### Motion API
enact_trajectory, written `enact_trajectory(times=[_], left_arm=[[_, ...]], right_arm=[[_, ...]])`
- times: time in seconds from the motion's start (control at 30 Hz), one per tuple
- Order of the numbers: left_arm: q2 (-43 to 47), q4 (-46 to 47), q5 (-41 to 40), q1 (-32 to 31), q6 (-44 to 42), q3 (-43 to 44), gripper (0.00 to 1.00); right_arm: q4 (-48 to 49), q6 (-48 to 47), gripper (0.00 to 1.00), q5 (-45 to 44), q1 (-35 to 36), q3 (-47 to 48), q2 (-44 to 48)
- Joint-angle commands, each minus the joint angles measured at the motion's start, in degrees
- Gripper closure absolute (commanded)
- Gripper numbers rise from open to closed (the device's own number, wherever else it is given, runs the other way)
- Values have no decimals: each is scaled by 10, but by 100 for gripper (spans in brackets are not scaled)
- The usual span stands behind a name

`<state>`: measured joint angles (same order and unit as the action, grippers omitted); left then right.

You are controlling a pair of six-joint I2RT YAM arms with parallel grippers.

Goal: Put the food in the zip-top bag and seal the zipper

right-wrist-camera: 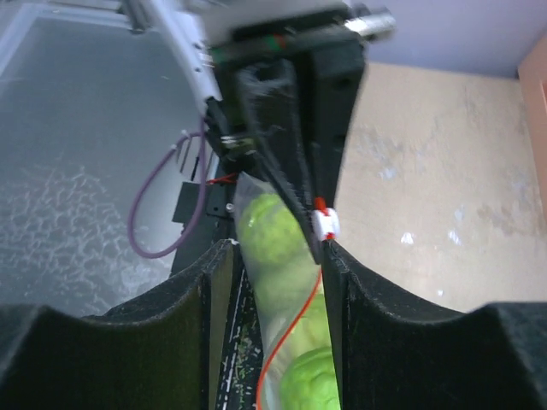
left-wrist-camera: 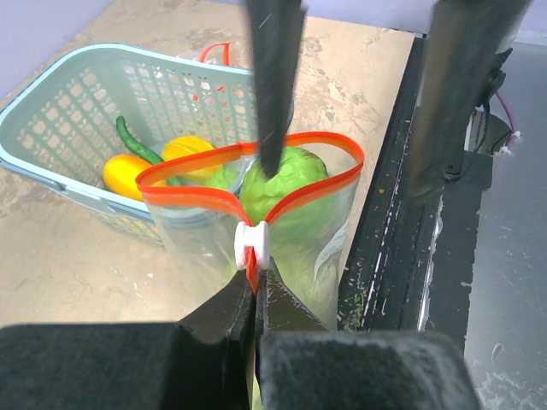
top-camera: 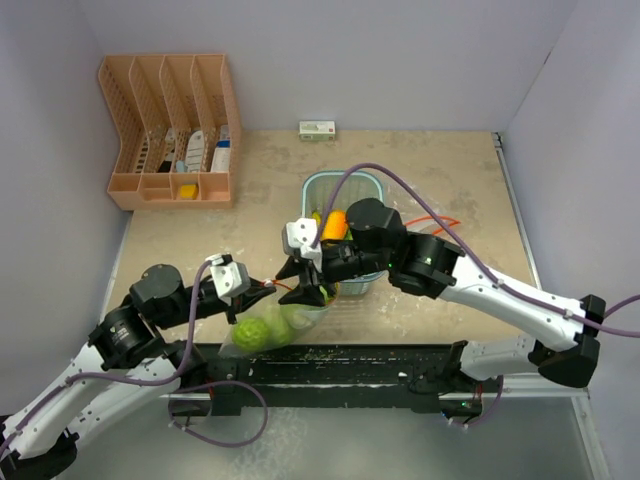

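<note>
Red-rimmed bag [left-wrist-camera: 329, 231] held cabbages [left-wrist-camera: 286, 184]; fruits [left-wrist-camera: 126, 171] and chili [left-wrist-camera: 135, 141] lay in the basket [left-wrist-camera: 51, 111]. Left gripper [left-wrist-camera: 255, 295] pinched the zipper [left-wrist-camera: 197, 198] by its slider [left-wrist-camera: 252, 243]; right gripper [right-wrist-camera: 273, 252], jaws apart and seemingly empty, might let the mouth collapse.

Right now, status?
Left claw shut on bag by slider. Right claw open, straddling bag. Cabbages in, bag unsealed. Fruit, chili in basket.
</note>
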<state>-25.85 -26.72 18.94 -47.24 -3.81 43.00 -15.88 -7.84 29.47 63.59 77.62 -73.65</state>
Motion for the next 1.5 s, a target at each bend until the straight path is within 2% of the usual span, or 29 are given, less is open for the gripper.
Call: enact_trajectory(times=[0.0, 0.17, 0.3, 0.4, 0.57, 0.73, 1.0, 1.3, 1.37, 1.47], left_arm=[[-2, 24, 7, 2, 4, 29, 100], [-8, 13, -1, 3, 2, 41, 100], [-3, 12, -5, 2, 2, 42, 100], [2, 10, -7, 2, 2, 41, 100], [7, 4, -7, 2, 2, 39, 100], [17, 1, -10, 2, 2, 38, 100], [25, -8, -14, 2, 1, 38, 100], [27, -7, -13, 2, 1, 37, 100], [27, -8, -13, 2, 0, 37, 100], [28, -9, -15, 2, -1, 37, 100]], right_arm=[[42, -58, 52, 110, -2, 2, 40], [29, -67, 52, 162, -3, 23, 21], [31, -43, 47, 103, -2, 37, -9], [52, -20, 46, 44, -3, 37, -15], [103, 15, 48, -6, -6, 29, -5], [86, 17, 51, 16, -12, 47, -29], [62, -4, 53, 107, -16, 54, -46], [49, -12, 54, 102, -17, 69, -73], [52, -10, 56, 101, -17, 69, -76], [53, -9, 69, 98, -18, 71, -79]])
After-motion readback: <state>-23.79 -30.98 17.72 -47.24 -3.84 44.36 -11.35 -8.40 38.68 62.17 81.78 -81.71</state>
